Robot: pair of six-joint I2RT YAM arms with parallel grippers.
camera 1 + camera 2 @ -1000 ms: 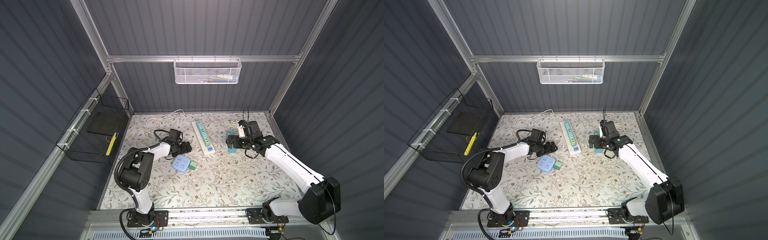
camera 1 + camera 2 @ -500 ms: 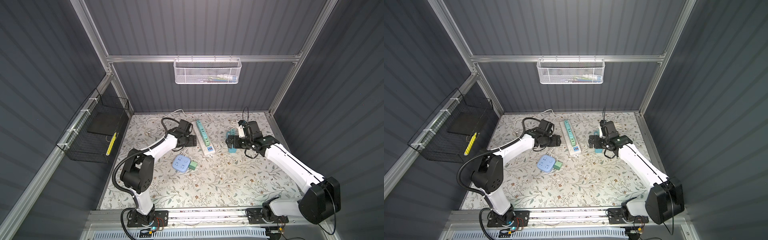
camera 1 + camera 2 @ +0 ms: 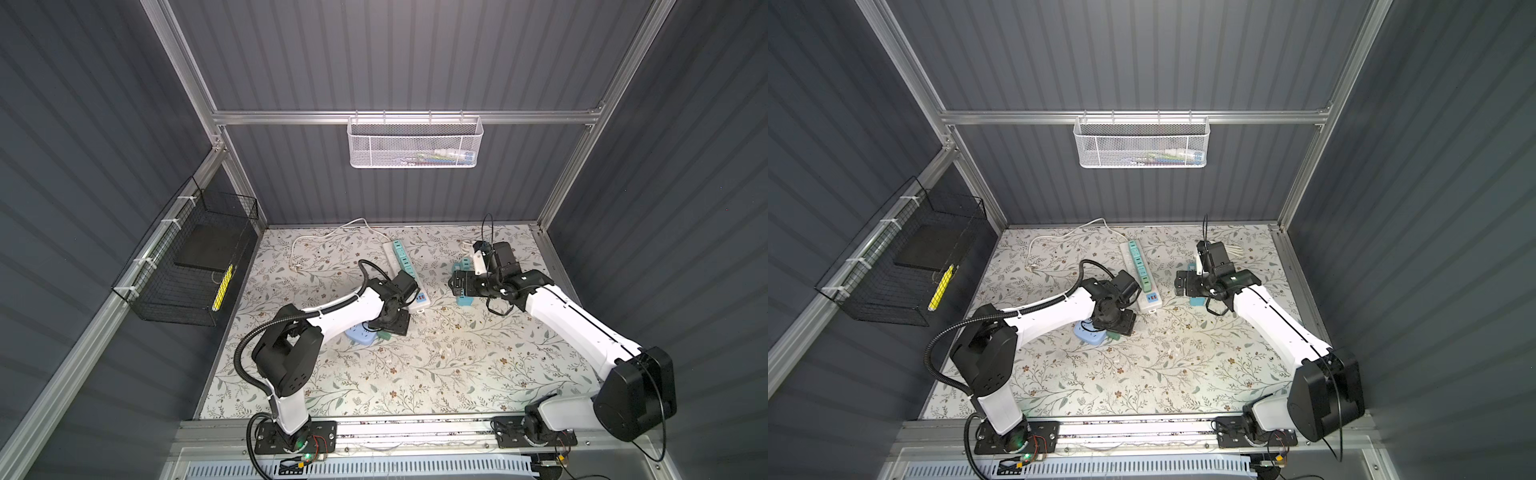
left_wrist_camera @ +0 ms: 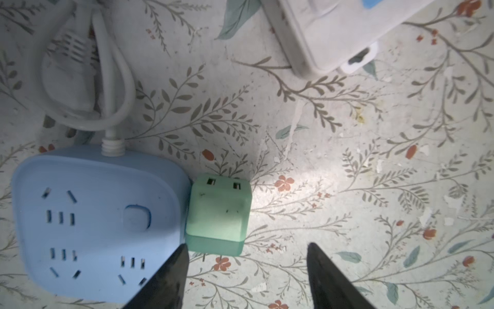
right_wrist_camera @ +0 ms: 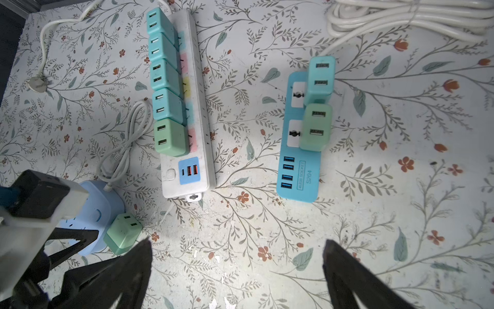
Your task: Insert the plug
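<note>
Left pincer point(image 4: 247, 244), open and empty, hovers with the green plug point(image 4: 219, 214) at its tips.

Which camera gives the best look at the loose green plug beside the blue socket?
Left wrist view: the green plug sits large, against the blue socket. The right wrist view shows it small; in both top views the left arm mostly hides it.

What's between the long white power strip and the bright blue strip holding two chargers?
Only bare flowered mat lies between white strip and blue strip, per the right wrist view.
</note>
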